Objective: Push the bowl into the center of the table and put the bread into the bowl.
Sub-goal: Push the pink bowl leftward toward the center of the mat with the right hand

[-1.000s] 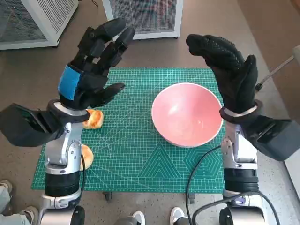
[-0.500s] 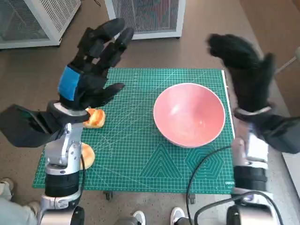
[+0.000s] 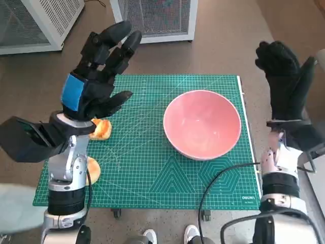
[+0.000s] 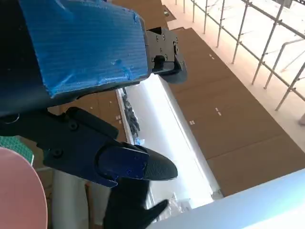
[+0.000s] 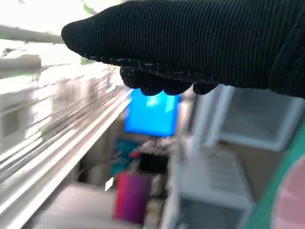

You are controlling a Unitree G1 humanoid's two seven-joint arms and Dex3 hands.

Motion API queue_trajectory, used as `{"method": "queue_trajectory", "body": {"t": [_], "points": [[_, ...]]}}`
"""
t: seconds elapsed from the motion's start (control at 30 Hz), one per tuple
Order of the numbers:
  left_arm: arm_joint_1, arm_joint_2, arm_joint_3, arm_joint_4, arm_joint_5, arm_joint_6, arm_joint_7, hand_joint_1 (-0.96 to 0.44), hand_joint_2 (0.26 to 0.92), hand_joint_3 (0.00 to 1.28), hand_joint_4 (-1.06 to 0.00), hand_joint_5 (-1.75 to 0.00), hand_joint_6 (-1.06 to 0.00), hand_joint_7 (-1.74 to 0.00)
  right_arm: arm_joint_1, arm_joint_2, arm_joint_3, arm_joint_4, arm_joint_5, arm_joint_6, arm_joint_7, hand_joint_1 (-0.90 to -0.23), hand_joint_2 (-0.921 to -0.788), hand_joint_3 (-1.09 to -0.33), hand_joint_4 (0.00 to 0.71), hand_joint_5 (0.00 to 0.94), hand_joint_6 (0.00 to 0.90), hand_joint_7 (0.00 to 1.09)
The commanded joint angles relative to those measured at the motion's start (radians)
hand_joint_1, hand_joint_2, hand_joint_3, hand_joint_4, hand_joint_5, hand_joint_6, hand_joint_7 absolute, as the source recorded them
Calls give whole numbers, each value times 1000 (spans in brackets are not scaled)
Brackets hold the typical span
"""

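The left robot hand [image 3: 96, 76] is raised upright on its pale forearm, blue-taped back toward the camera, fingers spread apart and thumb out to the side, holding nothing. The right robot hand [image 3: 285, 81], gloved, also stands upright, well apart from the left, fingers extended and empty.

We see the head view evenly and softly lit, with only faint shadows on the green mat [image 3: 152, 162] and wide-angle bending at its edges. The left wrist view glares white at a bright strip. The right wrist view is blurred and overexposed.
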Motion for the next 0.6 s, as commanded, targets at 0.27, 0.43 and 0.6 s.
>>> {"method": "queue_trajectory", "body": {"t": [0.27,0.43,0.6], "points": [[7,-2,4,-2,0,-12,-1,-564,921,214,-269,-15,-92,-619,12,-13,19,180,-104,49,-156,-552,-921,-733,191,0,280,1],[16,-1,2,-19,2,-1,5,-570,921,219,-269,-14,-92,-617,25,10,19,207,-115,86,-181,-552,-921,-749,182,0,284,3],[24,5,-1,-33,11,3,11,-573,921,222,-260,-8,-89,-616,33,41,21,221,-124,114,-193,-583,-921,-750,174,0,291,7]]}}
